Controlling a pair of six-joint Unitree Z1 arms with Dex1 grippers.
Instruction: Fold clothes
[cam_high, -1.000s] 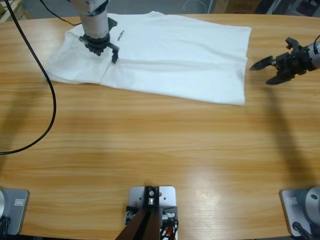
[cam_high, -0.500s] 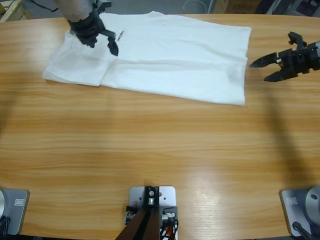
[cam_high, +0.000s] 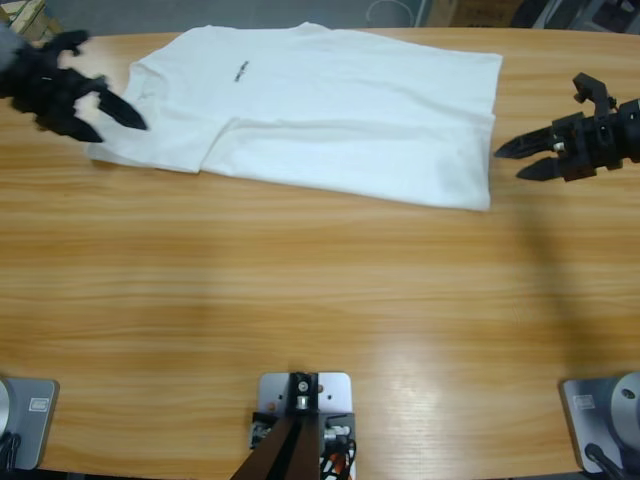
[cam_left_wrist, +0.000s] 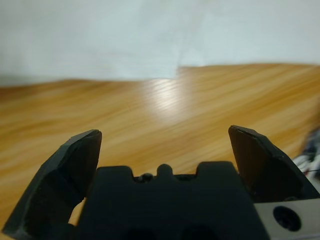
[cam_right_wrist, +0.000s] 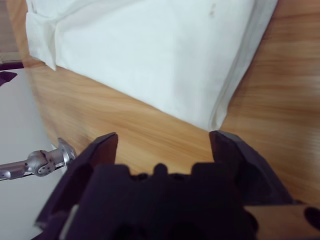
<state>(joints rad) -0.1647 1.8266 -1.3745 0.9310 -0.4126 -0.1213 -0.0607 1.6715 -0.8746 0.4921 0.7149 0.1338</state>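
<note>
The T-shirt lies flat on the wooden table, spread wide between the two claws, with its small dark mark near the collar facing up.

The left claw is at the left edge of the high view, just beside the sleeve end of the shirt. Its two black jaws stand wide apart and hold nothing. In the left wrist view the claw looks over bare table, and the shirt is ahead of the jaws – a white band across the top, with a corner of the cloth just right of the middle. The jaws are not touching the cloth.

The right claw is at the right side of the high view, pointing toward the bottom hem of the shirt, near it but apart from it. Its jaws are open too, and empty. In the right wrist view the claw has the shirt ahead and above it; the folded edge of the cloth ends just in front of the right-hand jaw – a small brownish spot is on the cloth far ahead. A silver part of the other arm shows at the left of the jaws.
</note>
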